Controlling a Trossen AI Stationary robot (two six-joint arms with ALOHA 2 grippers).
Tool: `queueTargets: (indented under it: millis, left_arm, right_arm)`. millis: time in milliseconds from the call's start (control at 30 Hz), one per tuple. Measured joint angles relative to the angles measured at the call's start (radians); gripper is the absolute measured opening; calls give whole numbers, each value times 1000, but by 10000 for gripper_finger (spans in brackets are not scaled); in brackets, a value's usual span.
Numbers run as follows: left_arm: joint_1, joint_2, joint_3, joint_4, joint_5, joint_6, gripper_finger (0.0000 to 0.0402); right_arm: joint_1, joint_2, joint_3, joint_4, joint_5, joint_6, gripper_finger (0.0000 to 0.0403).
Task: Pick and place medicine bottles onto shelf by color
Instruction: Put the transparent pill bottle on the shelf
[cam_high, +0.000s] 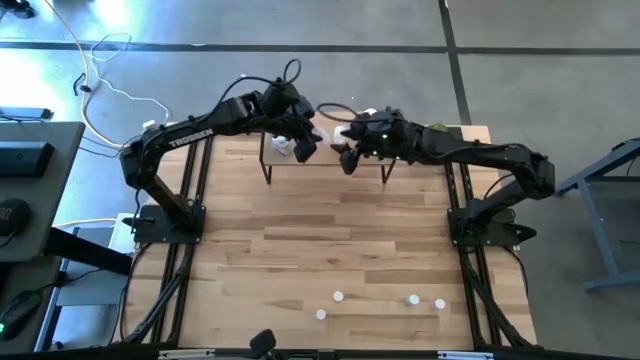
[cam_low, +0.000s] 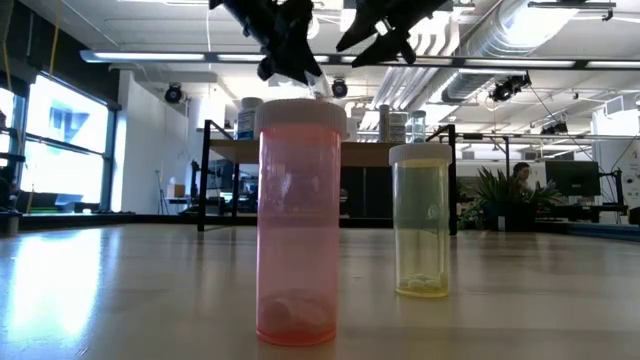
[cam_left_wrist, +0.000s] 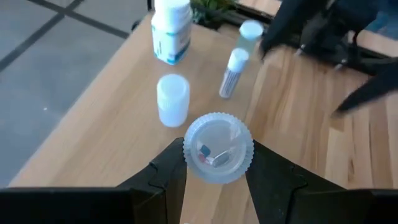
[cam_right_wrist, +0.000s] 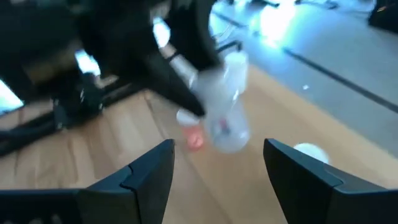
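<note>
Left hand is closed on a small clear plastic bottle with a ribbed white cap, held above the low light-wood shelf on black legs, where a white-capped bottle and a larger white labelled bottle already stand. Right hand hangs nearby over the shelf, open and empty. Descent should be kept vertical, beside matching caps and clear of neighbours, and release made only once the base is seated. More bottles remain on the bench.
</note>
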Motion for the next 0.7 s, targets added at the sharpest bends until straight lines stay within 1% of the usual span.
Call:
queueTargets:
  millis: [133, 200, 533, 700]
  left_arm:
    - [-6, 36, 0, -23, -6, -8, 131]
    - [-7, 53, 0, -43, -7, -8, 131]
    - [-10, 114, 0, -72, -13, 8, 131]
    - [-11, 120, 0, -69, -11, 26, 131]
  right_arm:
    - [0, -52, 0, -2, 91, 6, 238]
    - [0, -72, 0, -3, 113, 6, 238]
    - [0, -79, 1, -11, 114, 6, 238]
    - [0, -79, 1, -10, 114, 6, 238]
